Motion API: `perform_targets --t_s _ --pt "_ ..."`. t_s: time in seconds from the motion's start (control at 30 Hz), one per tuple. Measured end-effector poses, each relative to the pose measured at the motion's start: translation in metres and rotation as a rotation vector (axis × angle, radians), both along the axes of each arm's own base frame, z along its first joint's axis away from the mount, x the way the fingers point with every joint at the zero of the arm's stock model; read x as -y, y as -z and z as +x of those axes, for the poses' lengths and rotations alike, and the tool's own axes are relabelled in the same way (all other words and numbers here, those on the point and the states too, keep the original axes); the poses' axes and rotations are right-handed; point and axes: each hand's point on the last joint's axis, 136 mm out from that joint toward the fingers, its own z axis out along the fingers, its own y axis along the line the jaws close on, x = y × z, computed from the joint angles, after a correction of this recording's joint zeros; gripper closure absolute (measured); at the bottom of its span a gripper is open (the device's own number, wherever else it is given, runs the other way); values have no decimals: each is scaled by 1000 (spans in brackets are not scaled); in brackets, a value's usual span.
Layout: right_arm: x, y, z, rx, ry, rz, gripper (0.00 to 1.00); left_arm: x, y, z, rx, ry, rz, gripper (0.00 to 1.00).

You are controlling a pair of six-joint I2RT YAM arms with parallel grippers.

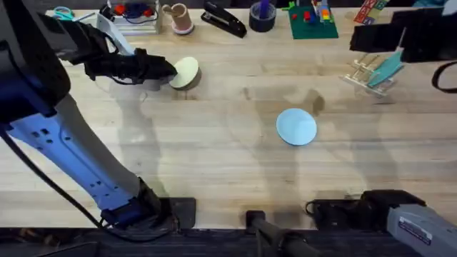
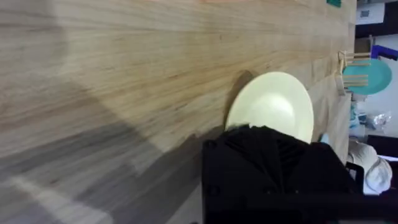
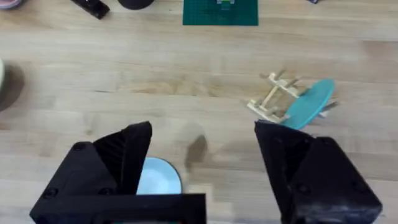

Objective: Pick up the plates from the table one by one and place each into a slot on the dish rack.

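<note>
Beyond the pale yellow plate (image 1: 186, 72) pinched by the left end effector (image 1: 168, 71), a stapler (image 1: 224, 20) and mug (image 1: 178, 17) stand.

Plate (image 1: 185, 73) far left on table (image 1: 214, 157), 2nd plate (image 1: 296, 126) center-right, dish rack (image 1: 368, 77) far right w/ 3rd plate (image 1: 389, 68) in it

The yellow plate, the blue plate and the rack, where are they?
yellow plate (image 1: 187, 71), overhead view, its middle.
blue plate (image 1: 296, 126), overhead view, its middle.
rack (image 1: 363, 73), overhead view, its wooden pegs.
</note>
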Motion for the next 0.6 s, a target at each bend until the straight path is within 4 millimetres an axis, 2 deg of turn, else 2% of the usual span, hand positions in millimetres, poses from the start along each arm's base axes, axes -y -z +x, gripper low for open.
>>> perform_targets --t_s 0.13,0.4,0.43,0.47,0.6 --pt "-6 5 2 -19 -13 36 7 0 0 0 0 0 0 960" --pt "-42 21 7 -104 6 210 7 0 0 -1 -5 1 -2 961" --pt "-48 24 8 -117 7 229 7 0 0 -1 -5 1 -2 961" --pt "-70 29 16 -133 -7 275 7 0 0 -1 -5 1 -2 960" --pt "-107 32 35 -116 -55 333 7 0 0 -1 -5 1 -2 961"
